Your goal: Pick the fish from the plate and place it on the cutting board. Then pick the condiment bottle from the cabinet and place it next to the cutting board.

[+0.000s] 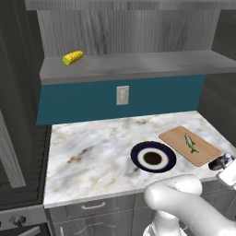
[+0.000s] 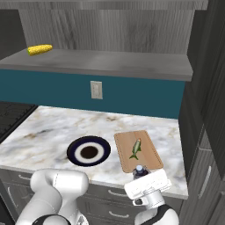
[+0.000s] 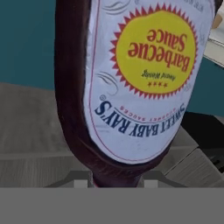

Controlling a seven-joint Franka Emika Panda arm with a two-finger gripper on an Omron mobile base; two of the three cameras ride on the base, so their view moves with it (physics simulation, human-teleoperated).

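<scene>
The fish [image 1: 191, 143] [image 2: 135, 149] lies on the cutting board [image 1: 175, 137] [image 2: 149, 154], at the right of the marble counter. The plate [image 1: 136, 152] [image 2: 72, 149] sits bare to the board's left. My gripper [image 1: 222, 167] [image 2: 141, 176] [image 3: 116, 177] is shut on the condiment bottle [image 1: 217, 162] [image 2: 139, 170] [image 3: 131, 78], a dark brown barbecue sauce bottle with a pale cap. It hangs close to the board's near end, by the counter's front edge. Whether the bottle touches the counter I cannot tell. The cabinet [image 1: 138, 64] [image 2: 110, 61] runs above the teal wall.
A yellow corn cob [image 1: 73, 57] [image 2: 39, 49] lies at the left end of the cabinet shelf. A wall outlet [image 1: 122, 95] [image 2: 96, 89] sits on the teal strip. A dark tall cupboard wall closes the counter on the right, and a stove top [image 2: 13, 114] lies to the left.
</scene>
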